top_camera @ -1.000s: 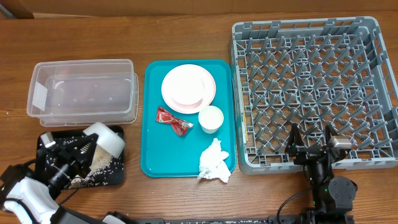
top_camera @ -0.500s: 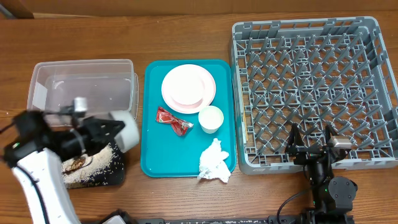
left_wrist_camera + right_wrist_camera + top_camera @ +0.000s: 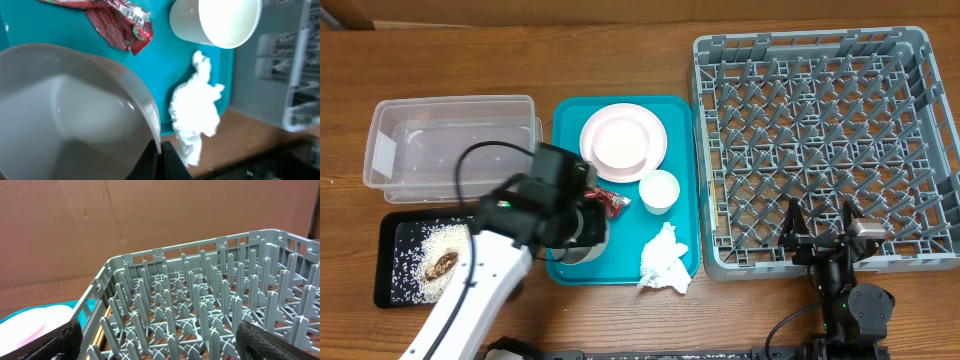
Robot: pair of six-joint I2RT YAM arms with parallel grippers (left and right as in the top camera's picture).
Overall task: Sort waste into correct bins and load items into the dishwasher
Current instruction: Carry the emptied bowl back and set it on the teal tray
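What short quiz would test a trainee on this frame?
1. True or false: the grey dish rack holds a dish.
2. Where do the rice grains lie? A) clear tub B) black tray C) teal tray
3. Fill in: the left gripper pinches the rim of the white ____.

Key: 1 false; the rack shows only bare pegs. 2 B. 3 bowl.
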